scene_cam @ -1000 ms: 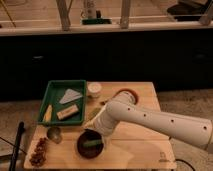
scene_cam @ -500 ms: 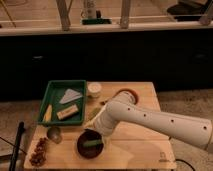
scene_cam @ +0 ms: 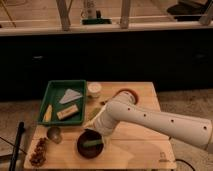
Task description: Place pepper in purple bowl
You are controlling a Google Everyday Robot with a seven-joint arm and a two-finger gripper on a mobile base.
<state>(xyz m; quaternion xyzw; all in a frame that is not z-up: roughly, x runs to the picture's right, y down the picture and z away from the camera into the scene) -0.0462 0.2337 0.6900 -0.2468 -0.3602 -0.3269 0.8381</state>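
One gripper (scene_cam: 98,131) is seen at the end of the white arm (scene_cam: 155,120), which is stretched in from the right across the wooden table (scene_cam: 145,150). The gripper is held low over the far rim of the purple bowl (scene_cam: 81,148). Whether it is spread or pressed together cannot be told, as it is lost in shadow against the arm. The pepper (scene_cam: 92,144) is found lying inside the bowl, a light-green piece laid roughly across its middle. Whether it is touched by the gripper cannot be told. The bowl is set near the front edge of the table. Just to its left a small grey-olive cup (scene_cam: 54,133) is placed, and further left a heap of brown bits (scene_cam: 38,151) is seen. Behind these a green tray (scene_cam: 67,83) is set, with a yellow corn cob (scene_cam: 47,114) laid in it. A white cup (scene_cam: 94,89) is stood just right of the tray, and a red-rimmed dish (scene_cam: 126,93) is partly hidden behind the arm.
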